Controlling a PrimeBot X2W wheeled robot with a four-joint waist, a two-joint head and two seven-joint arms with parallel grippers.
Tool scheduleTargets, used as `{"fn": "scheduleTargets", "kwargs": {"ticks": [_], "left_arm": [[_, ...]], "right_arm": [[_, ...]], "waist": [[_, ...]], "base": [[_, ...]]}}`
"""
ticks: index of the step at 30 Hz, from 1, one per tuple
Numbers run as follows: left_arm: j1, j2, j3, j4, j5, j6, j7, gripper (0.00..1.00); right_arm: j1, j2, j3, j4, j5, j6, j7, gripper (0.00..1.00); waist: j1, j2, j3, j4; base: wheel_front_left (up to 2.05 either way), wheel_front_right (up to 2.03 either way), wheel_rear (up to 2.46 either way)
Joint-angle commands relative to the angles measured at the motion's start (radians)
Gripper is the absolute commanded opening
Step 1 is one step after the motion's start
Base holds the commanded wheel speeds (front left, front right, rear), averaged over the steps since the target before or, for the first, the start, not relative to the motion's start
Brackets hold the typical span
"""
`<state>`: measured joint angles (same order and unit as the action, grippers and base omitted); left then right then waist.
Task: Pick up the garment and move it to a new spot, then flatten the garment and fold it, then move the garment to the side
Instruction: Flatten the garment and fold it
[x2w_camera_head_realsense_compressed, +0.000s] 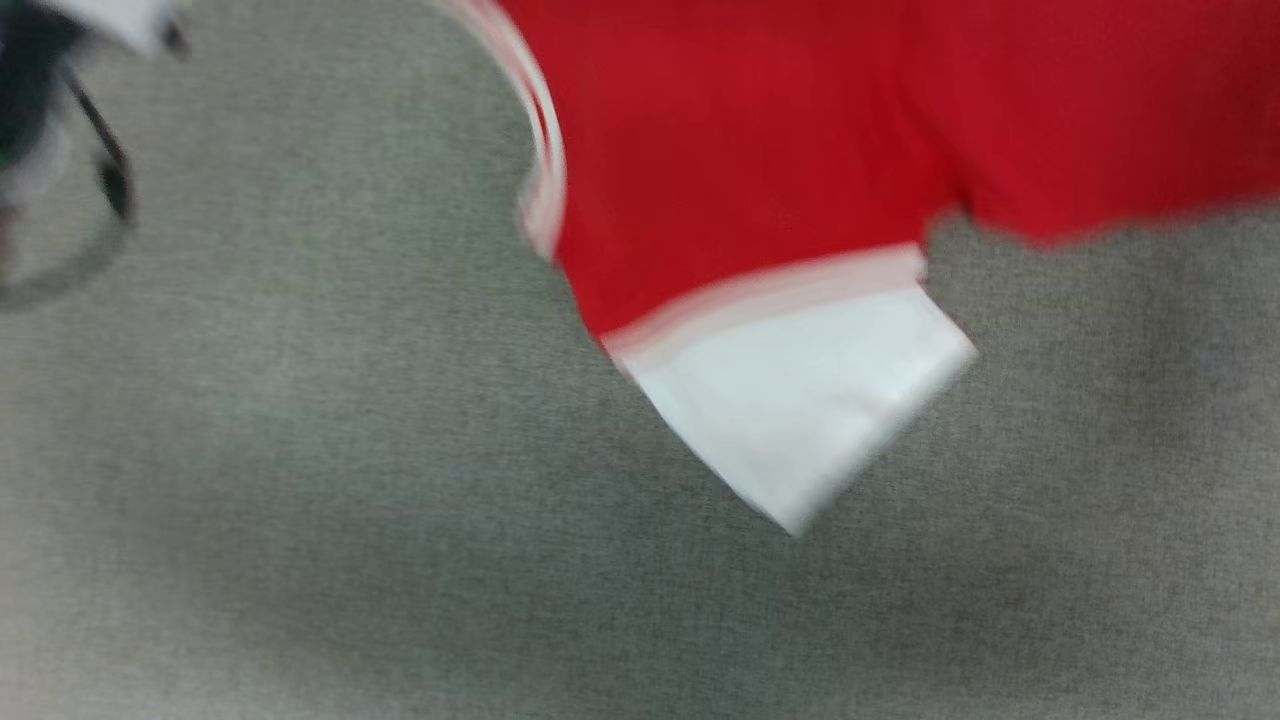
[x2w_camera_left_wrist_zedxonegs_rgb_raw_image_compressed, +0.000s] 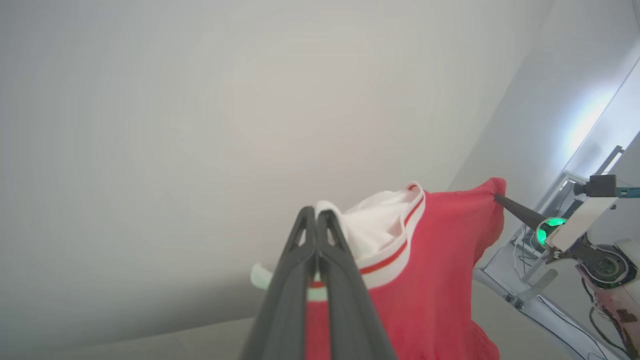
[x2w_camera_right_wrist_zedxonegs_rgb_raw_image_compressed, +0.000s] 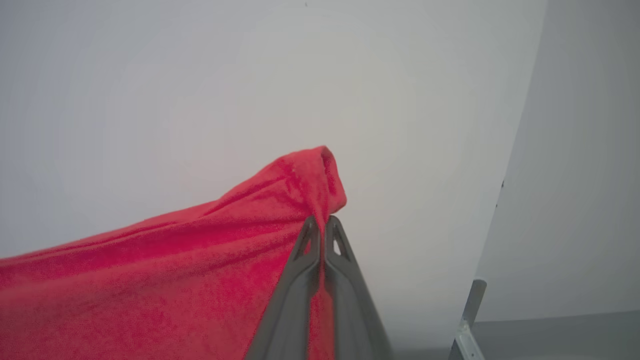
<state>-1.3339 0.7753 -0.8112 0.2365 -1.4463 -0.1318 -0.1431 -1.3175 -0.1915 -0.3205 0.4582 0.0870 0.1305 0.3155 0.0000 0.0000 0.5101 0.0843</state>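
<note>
Your left gripper is clenched on the red jersey at its striped trim, your right gripper on a red edge. Held at 2 points, it hangs spread over the grey surface, likely for carrying.

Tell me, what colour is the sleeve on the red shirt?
The sleeve is plain white. The head view shows it best.
</note>
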Motion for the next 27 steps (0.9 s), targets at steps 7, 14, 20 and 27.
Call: {"fn": "scheduleTargets", "kwargs": {"ticks": [7,14,20,27], "left_arm": [[-0.305,-0.045,0.026,0.233,0.048,0.003,-0.028,0.0],[-0.492,-0.081,0.015,0.337,0.065,0.003,-0.09,0.0],[-0.42,-0.087,-0.034,0.315,0.006,0.003,-0.105,0.0],[-0.169,-0.109,-0.007,0.19,-0.057,0.002,-0.122,0.0]], "right_arm": [[-0.214,0.035,-0.073,0.066,-0.13,-0.001,-0.137,0.0],[-0.368,0.041,-0.127,0.167,-0.215,-0.001,-0.276,0.0],[-0.354,0.044,-0.113,0.277,-0.232,-0.001,-0.352,0.0],[-0.202,-0.008,0.017,0.343,-0.134,0.0,-0.412,0.0]], "waist": [[0.0,0.0,0.089,-0.056],[0.0,0.0,0.123,-0.068],[0.0,0.0,0.141,-0.065],[0.0,0.0,0.138,-0.041]], "base": [[0.0,0.0,0.0],[0.0,0.0,0.0],[0.0,0.0,0.0],[0.0,0.0,0.0]]}}
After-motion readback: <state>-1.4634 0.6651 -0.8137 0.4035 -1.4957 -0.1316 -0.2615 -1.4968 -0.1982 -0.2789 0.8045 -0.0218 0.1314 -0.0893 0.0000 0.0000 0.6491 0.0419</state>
